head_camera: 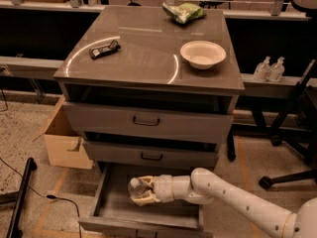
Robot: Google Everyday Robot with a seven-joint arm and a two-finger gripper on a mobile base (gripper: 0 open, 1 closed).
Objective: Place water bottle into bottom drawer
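The bottom drawer (116, 209) of the grey cabinet is pulled open, its grey inside bare. My gripper (140, 190) reaches into it from the right on a white arm and is shut on the water bottle (134, 187), a small clear bottle lying roughly sideways between the cream fingers. The bottle is low inside the drawer, near its left-middle, close to the floor; I cannot tell whether it touches it.
Two upper drawers (146, 122) with black handles are slightly open. On the cabinet top lie a white bowl (203, 54), a green bag (184, 12) and a dark object (104, 49). A cardboard box (62, 138) stands at the left, two pump bottles (270, 69) and a chair base (292, 148) at the right.
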